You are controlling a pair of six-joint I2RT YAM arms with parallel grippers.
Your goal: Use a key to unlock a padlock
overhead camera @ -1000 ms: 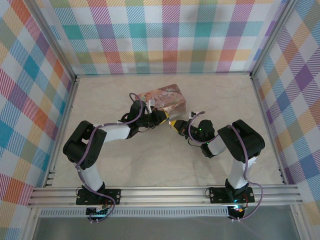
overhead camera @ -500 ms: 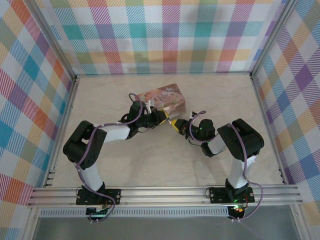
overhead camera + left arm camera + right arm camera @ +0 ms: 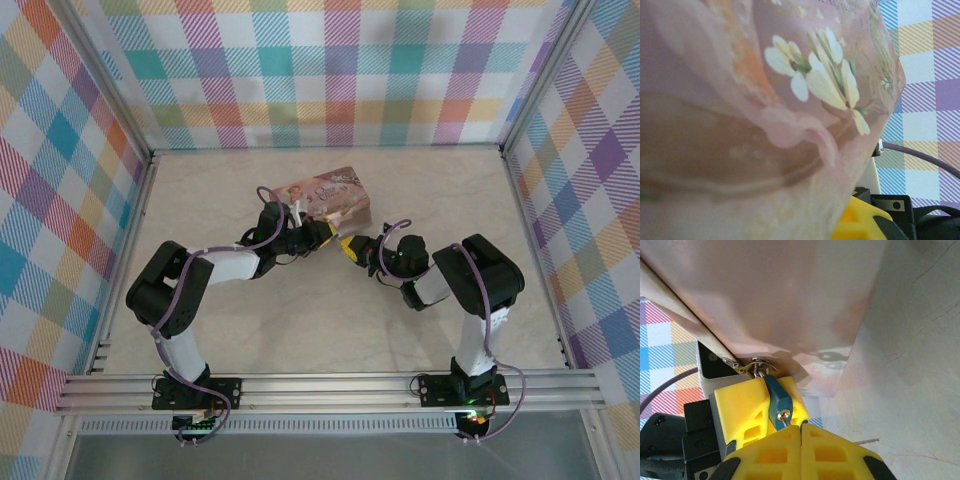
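- Top external: the two arms meet at mid-table, with the left gripper (image 3: pixel 322 234) and right gripper (image 3: pixel 352 250) tip to tip just in front of a pink flowered box (image 3: pixel 330 193). The box stands on the marble table (image 3: pixel 300 320). It is opaque, so its contents cannot be told.
- Left wrist: the box is pressed close to the lens, its white blossom print and a printed fold of cloth in view. At the bottom edge a yellow finger (image 3: pixel 855 226) pokes in, and beside it a purple cable (image 3: pixel 920 160) crosses the plaid wall (image 3: pixel 935 60). The pincer's gap cannot be told in this view.
- Right wrist: a blue padlock (image 3: pixel 776 399) sits clamped between the left gripper's yellow fingers, just under the box's lower edge, keyhole end facing the camera.
- Right wrist: the right gripper's fingers are pressed together on a key (image 3: pixel 787 420). Its thin metal shaft meets the brass keyhole.
- Right wrist: small metal rings (image 3: pixel 758 366) hang at the padlock's far end, touching the box.
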